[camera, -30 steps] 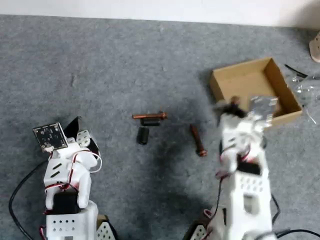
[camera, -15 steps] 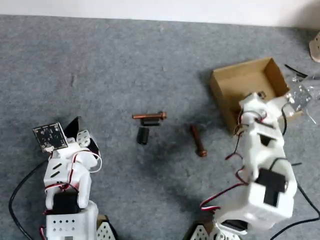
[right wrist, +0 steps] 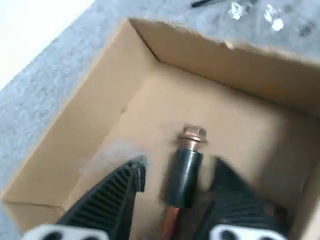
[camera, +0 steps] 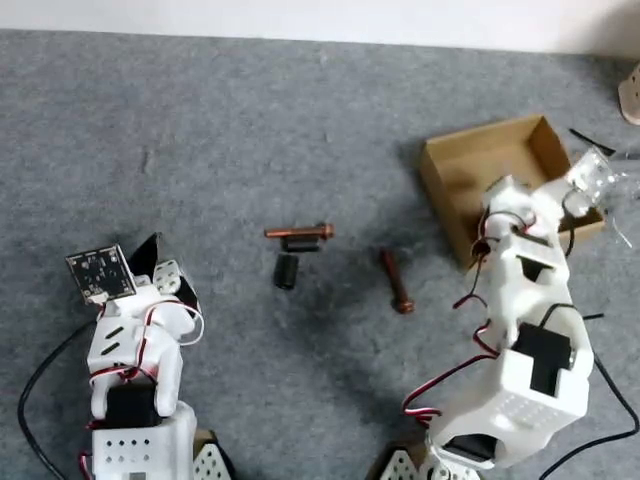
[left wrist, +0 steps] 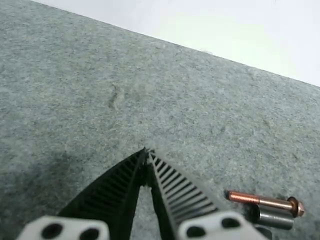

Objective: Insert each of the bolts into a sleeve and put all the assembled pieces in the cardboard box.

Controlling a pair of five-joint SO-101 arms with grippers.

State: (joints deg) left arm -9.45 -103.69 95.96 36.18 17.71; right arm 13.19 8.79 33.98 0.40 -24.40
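Grey felt-like matting [camera: 200, 120] covers the table, and near its far right corner sits the shallow open cardboard box [camera: 500, 160]. The right gripper [right wrist: 179, 164] hangs over the inside of that box with its two ribbed black fingers spread wide. Between them is one assembled piece, a copper bolt pushed through a black cylindrical sleeve [right wrist: 184, 175]. There is a gap on either side of it, so neither finger seems to be gripping it. I cannot tell whether it rests flat on the box floor.

The main risk is in pulling back. If the arm lifts or swings while the piece sits between the fingers, a ribbed pad could catch the sleeve and drag or flick it over the low wall. The arm is also close to the near wall, so a sideways move could shove or tip the light box.

The left gripper [left wrist: 146, 152] is closed to a point, holds nothing, and hovers above bare matting. Near the middle lie a loose copper bolt [camera: 298, 232] touching a dark sleeve [camera: 300, 244], a second short sleeve [camera: 287, 271] and another bolt [camera: 396, 281]. These round parts are likely to roll if nudged.
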